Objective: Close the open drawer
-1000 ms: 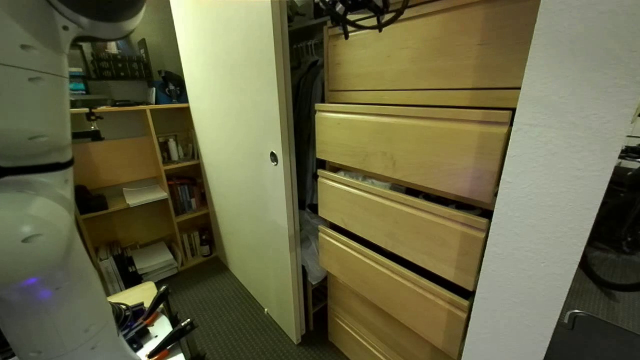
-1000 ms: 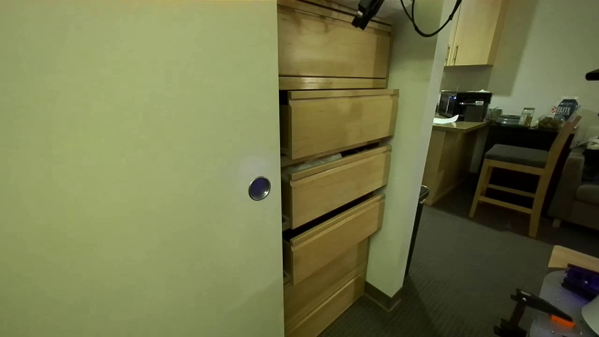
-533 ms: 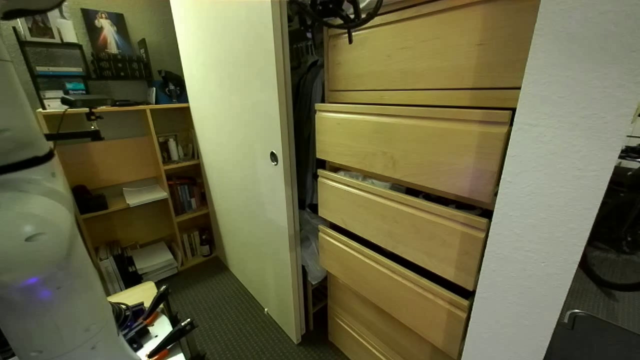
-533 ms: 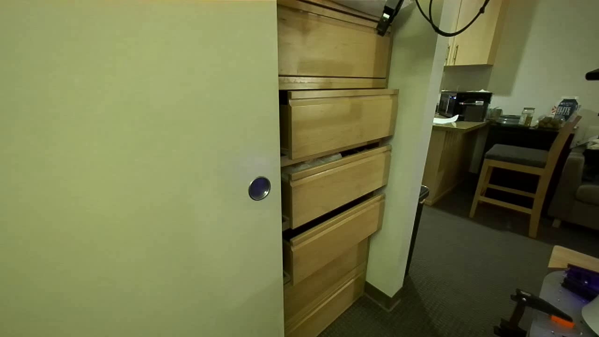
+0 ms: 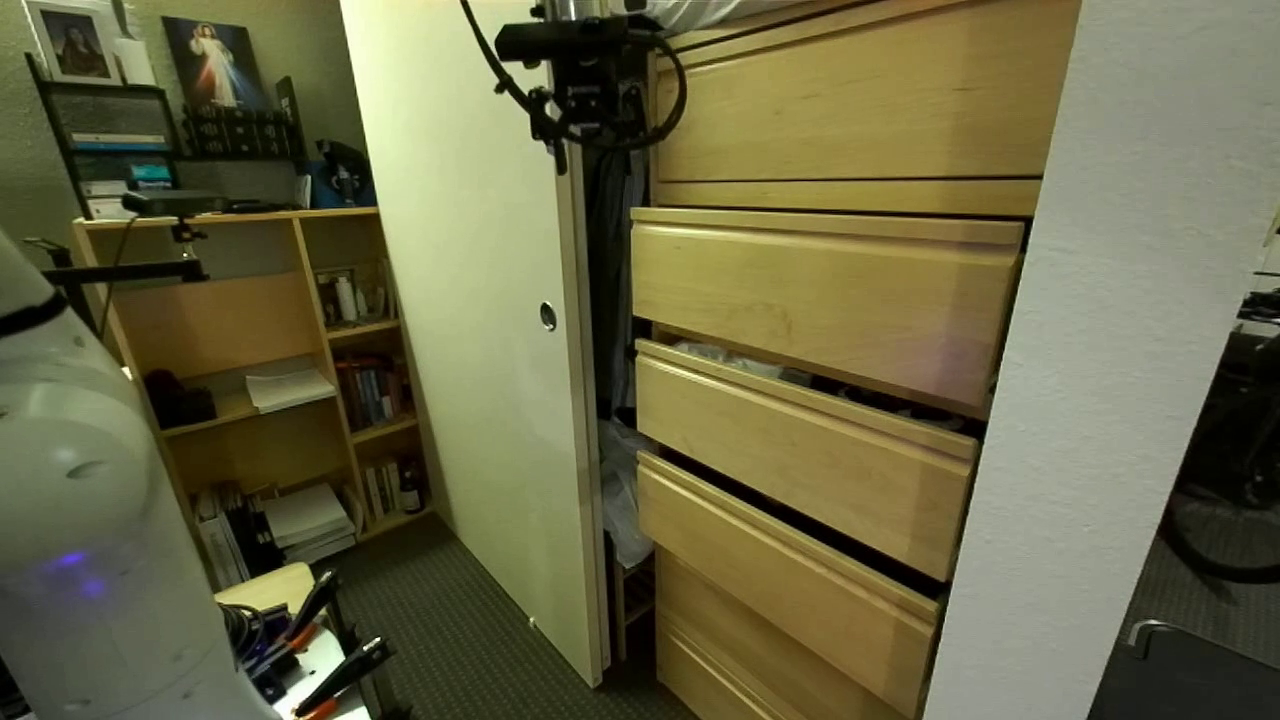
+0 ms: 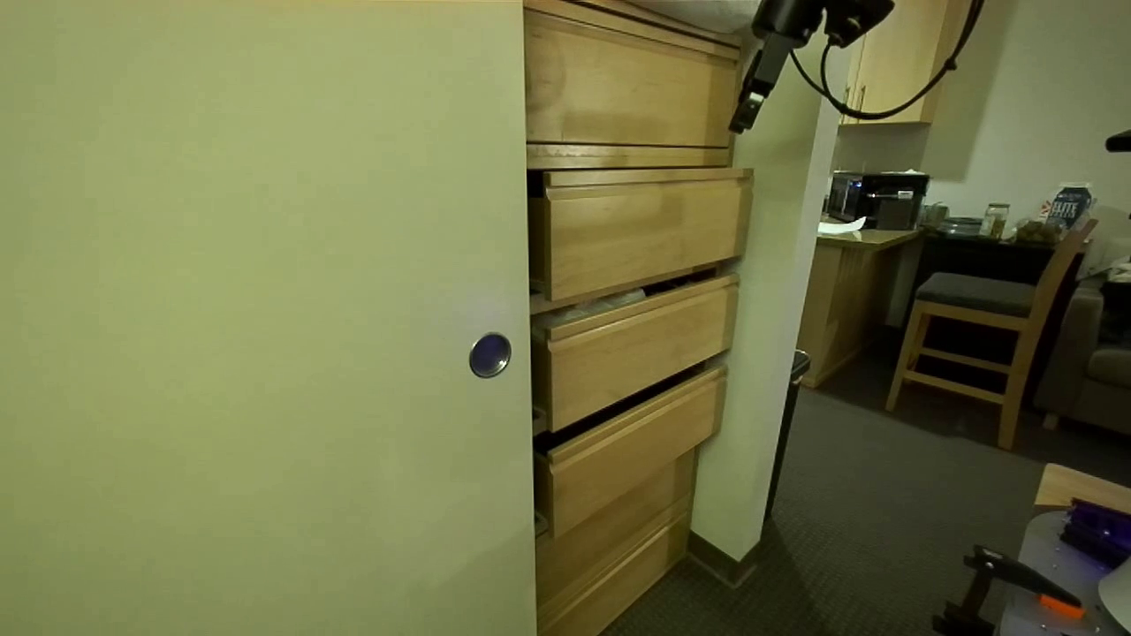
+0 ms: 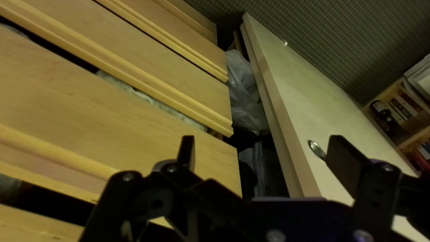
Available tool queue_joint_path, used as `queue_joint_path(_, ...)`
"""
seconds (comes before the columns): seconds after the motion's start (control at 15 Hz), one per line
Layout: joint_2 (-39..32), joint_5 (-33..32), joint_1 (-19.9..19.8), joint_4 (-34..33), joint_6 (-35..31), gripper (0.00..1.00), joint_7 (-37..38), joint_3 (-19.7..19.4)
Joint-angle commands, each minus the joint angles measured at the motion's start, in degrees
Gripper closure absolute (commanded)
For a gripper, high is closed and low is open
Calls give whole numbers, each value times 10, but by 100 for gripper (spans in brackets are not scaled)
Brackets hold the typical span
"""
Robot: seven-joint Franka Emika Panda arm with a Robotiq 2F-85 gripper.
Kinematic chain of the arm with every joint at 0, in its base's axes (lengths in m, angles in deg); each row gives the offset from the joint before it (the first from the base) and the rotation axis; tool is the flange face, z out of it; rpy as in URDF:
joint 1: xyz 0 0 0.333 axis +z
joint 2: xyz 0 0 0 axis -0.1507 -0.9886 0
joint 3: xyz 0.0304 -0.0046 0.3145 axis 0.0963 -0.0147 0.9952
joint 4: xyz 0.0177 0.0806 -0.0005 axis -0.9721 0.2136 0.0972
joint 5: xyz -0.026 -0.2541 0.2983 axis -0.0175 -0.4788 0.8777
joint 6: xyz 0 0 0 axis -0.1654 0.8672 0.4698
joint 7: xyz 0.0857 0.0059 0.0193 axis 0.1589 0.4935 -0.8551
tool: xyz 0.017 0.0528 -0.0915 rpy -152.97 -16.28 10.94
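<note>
1. Fingers of the gripper stand wide apart, holding nothing.
2. Well off the edge of the table, the open drawer juts from the wooden cabinet; in both exterior views the gripper hangs higher, apart from it.
3. Below that drawer, two similar drawers also jut out.
4. Beside them stands a pale door panel.
5. Black clamps sit at the table's edge facing the drawers.

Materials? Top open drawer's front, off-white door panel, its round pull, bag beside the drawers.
Top open drawer front: pale wood or veneer, satin; faint grain, soft sheen.
Off-white door panel: probably painted or laminated; smooth, even, no grain showing. Core hidden.
Round pull: likely polished metal; shiny rim.
Bag: seemingly thin, translucent plastic; crinkles with highlights.
</note>
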Motion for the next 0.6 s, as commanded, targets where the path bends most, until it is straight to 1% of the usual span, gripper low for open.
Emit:
queue_joint_path(0.0, 82, -6, 10, 140, -71, 0, -4, 2)
queue_joint_path(0.13, 102, -4, 15, 188, -101, 0, 10, 1)
queue_joint_path(0.2, 103, -2, 15, 200, -98, 0, 22, -2)
queue_joint_path(0.27, 94, -1, 16, 195, -58, 0, 20, -9)
queue_joint_path(0.33, 79, -4, 21, 166, -67, 0, 13, -8)
queue_joint_path(0.53, 82, -4, 20, 185, -62, 0, 14, -12)
